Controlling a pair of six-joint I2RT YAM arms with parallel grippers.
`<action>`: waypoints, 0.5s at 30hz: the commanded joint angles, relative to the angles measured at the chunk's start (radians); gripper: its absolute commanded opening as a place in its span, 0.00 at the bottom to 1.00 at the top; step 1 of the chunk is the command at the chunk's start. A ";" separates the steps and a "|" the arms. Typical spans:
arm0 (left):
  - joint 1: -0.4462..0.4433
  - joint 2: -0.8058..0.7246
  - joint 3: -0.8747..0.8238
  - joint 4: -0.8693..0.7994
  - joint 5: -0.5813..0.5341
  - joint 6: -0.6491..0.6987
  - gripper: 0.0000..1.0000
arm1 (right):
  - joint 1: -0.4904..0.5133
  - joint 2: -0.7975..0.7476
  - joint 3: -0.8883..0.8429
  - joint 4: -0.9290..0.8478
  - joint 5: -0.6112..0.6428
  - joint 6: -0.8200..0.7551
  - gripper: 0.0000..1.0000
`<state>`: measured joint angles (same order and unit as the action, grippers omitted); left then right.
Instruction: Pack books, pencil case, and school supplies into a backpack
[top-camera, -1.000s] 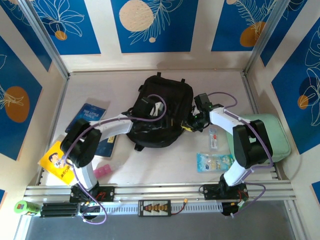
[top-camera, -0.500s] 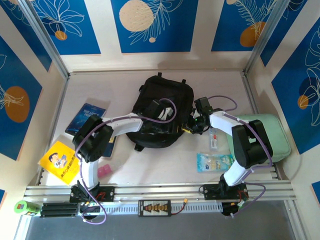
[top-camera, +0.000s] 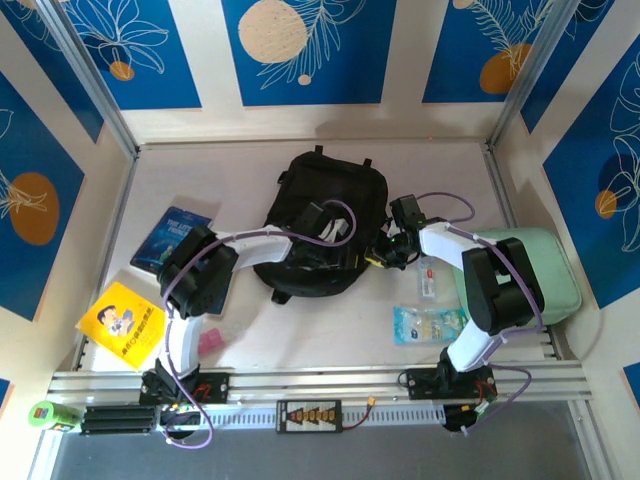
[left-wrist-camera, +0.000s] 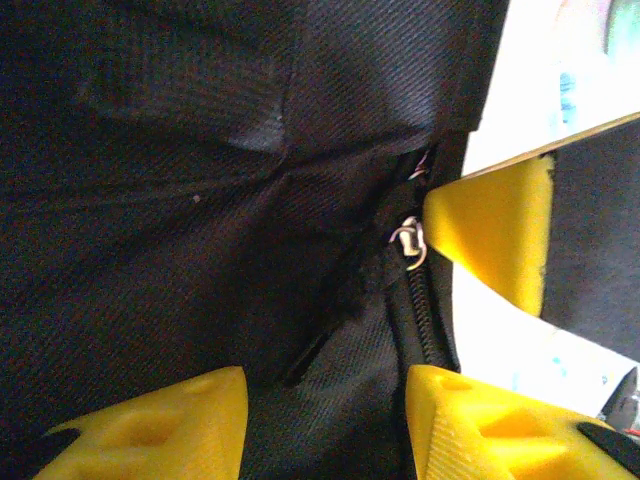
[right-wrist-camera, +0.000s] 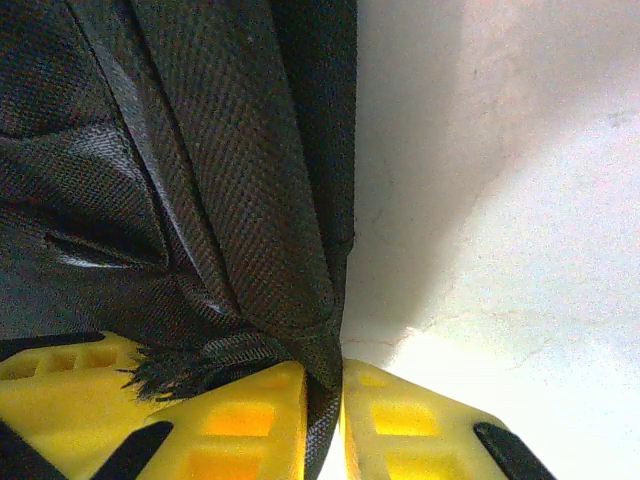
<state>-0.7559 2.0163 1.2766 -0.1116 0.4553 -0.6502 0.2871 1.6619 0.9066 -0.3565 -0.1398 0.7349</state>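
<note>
The black backpack (top-camera: 318, 185) lies in the middle of the table. My left gripper (top-camera: 345, 238) is pressed low over its right side; in the left wrist view its jaws (left-wrist-camera: 325, 400) stand apart, open, with backpack fabric (left-wrist-camera: 200, 200) between them and a zip pull (left-wrist-camera: 408, 240) just ahead. My right gripper (top-camera: 380, 252) is shut on the backpack's right edge, with a fold of fabric (right-wrist-camera: 250, 180) pinched between its fingers (right-wrist-camera: 325, 400). The dark blue book (top-camera: 170, 230) and the yellow book (top-camera: 122, 322) lie flat at the left. A mint-green case (top-camera: 545, 265) lies at the right.
A pink eraser (top-camera: 208, 340) sits near the left arm's base. A clear packet (top-camera: 430, 322) and a small pack (top-camera: 428, 277) lie right of the backpack. Metal rails (top-camera: 320, 382) run along the near edge, and walls close the other sides.
My left arm has swung right across the backpack toward the right gripper, and its jaws have narrowed. The yellow book is now uncovered. The right gripper has kept its hold.
</note>
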 joint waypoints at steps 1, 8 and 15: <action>-0.007 0.033 0.033 0.077 0.060 -0.022 0.45 | 0.010 0.033 0.000 -0.038 -0.032 0.003 0.16; -0.008 0.047 0.038 0.127 0.056 -0.046 0.39 | 0.010 0.041 0.003 -0.038 -0.032 0.006 0.16; -0.005 0.061 0.052 0.132 0.061 -0.046 0.30 | 0.010 0.040 0.002 -0.036 -0.030 0.012 0.16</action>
<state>-0.7544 2.0571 1.2930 -0.0292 0.4747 -0.6937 0.2871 1.6730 0.9077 -0.3519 -0.1429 0.7349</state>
